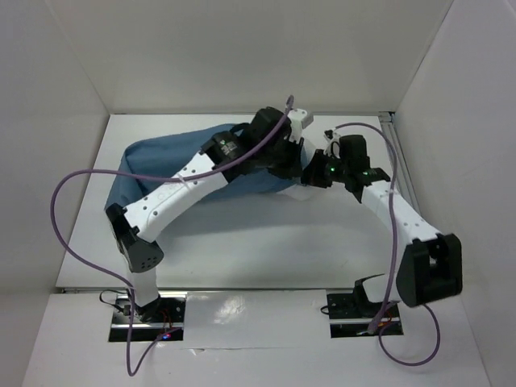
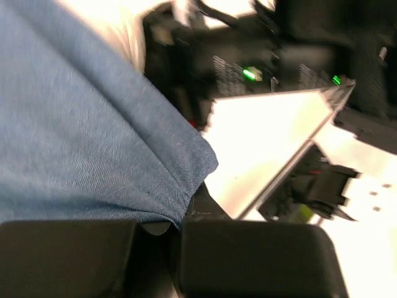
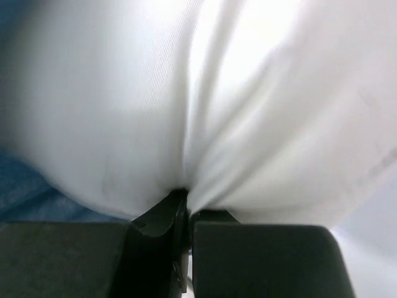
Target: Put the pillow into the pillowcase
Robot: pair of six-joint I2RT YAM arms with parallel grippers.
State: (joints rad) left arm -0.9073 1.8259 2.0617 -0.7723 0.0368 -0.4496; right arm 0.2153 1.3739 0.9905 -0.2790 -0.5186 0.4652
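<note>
– Black fingers [image 3: 93, 261] of the right gripper [image 3: 186, 214] fill the bottom of its wrist view, pressed together on a fold of the pillow [image 3: 248, 105]. Which step is this, do you think?
– I judge the insertion is well under way. The left gripper [image 2: 177, 226] is also closed, clamped on the hem of the pillowcase [image 2: 80, 136], at a corner of the blue cloth.
– And where does the pillow lie?
– Held up off the table [image 1: 242, 242], at the far middle, partly inside the pillowcase. From above, the arms [image 1: 185, 181] hide most of it, so I cannot tell how much is already inside.
– So what does the next move need?
– Probably both grippers must open to let go of the cloth and the pillow. Both pinches are thin, so the cloth could slip if the pull is fast.
</note>
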